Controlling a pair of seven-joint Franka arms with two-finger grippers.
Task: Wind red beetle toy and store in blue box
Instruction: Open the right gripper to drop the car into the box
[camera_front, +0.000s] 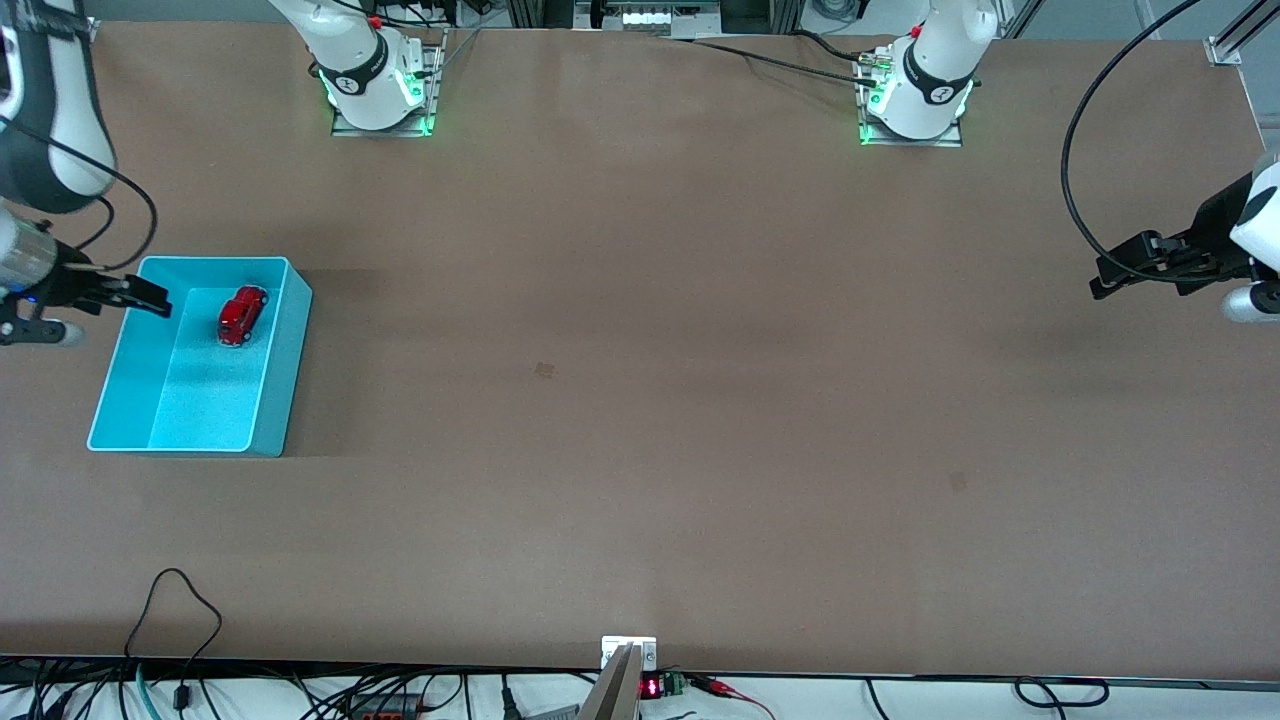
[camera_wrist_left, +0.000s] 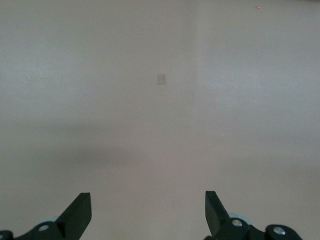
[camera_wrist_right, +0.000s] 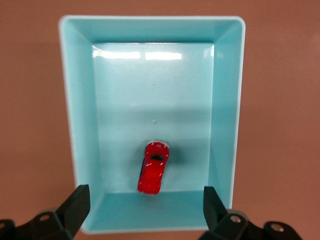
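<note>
The red beetle toy (camera_front: 242, 314) lies on the floor of the blue box (camera_front: 290, 370), in the part farther from the front camera. The box stands at the right arm's end of the table. In the right wrist view the toy (camera_wrist_right: 154, 167) sits close to one short wall of the box (camera_wrist_right: 226, 100). My right gripper (camera_front: 150, 297) is open and empty over the box's rim, its fingers apart from the toy; it also shows in the right wrist view (camera_wrist_right: 146, 202). My left gripper (camera_front: 1100, 280) is open and empty over bare table at the left arm's end, as the left wrist view (camera_wrist_left: 148, 205) shows.
The brown table (camera_front: 640, 400) bears a small dark mark (camera_front: 545, 371) near its middle. The arm bases (camera_front: 380, 90) (camera_front: 915, 95) stand along the edge farthest from the front camera. Cables (camera_front: 180, 620) run along the nearest edge.
</note>
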